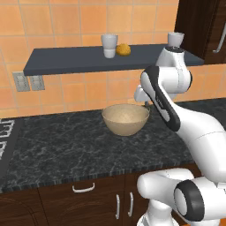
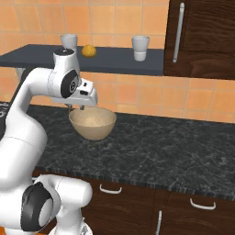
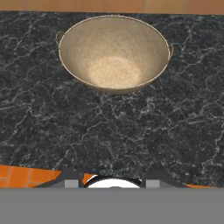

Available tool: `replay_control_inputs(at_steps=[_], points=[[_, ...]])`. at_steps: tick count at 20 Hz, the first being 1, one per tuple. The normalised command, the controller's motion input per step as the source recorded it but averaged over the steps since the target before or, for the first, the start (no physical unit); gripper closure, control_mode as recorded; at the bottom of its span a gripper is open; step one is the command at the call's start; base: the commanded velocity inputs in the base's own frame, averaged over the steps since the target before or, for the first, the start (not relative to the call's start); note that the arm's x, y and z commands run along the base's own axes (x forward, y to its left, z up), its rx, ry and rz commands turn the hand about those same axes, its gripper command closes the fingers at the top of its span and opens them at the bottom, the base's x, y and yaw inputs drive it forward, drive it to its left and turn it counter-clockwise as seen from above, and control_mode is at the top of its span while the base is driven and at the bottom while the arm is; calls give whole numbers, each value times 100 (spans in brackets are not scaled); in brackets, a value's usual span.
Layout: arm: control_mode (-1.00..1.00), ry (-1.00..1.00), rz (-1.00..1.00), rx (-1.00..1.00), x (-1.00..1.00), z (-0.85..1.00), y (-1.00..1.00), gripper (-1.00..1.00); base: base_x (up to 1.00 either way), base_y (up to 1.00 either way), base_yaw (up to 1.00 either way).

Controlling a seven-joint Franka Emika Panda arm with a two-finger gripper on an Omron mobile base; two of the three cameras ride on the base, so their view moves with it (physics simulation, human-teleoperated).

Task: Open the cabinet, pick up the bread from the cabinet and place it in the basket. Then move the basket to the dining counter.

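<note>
The basket [image 1: 125, 119] [image 2: 92, 122] [image 3: 113, 52], a wide tan bowl with nothing in it, stands on the black-speckled worktop [image 1: 66, 145]. My gripper [image 1: 144, 103] [image 2: 76, 108] hangs higher than the basket, short of its near rim, pointing down, with its fingers [image 3: 72, 182] spread and nothing between them. The bread [image 1: 123, 49] [image 2: 89, 50], a small golden lump, rests on the dark open shelf [image 1: 62, 59] above, between white cups. At the upper right, the dark wood cabinet [image 1: 207, 26] [image 2: 202, 36] has its door closed. The dining counter is out of view.
Stacked white cups [image 1: 109, 45] [image 2: 140, 48] stand by the bread, and another cup [image 1: 175, 39] [image 2: 69, 41] sits behind my arm. A stove edge [image 1: 4, 132] lies at the far left. Wall sockets [image 1: 21, 81] are under the shelf.
</note>
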Motion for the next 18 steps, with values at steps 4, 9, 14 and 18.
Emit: replay_control_inputs(at_steps=[4,9,14,18], points=[[-100,-11,2,0,-22,2,0,-100,0,0,0],[-100,-23,2,5,-11,75,17,-100,0,0,0],[-100,-20,6,5,0,88,11,-100,0,0,0],[-100,-23,1,4,8,74,0,-100,0,0,0]])
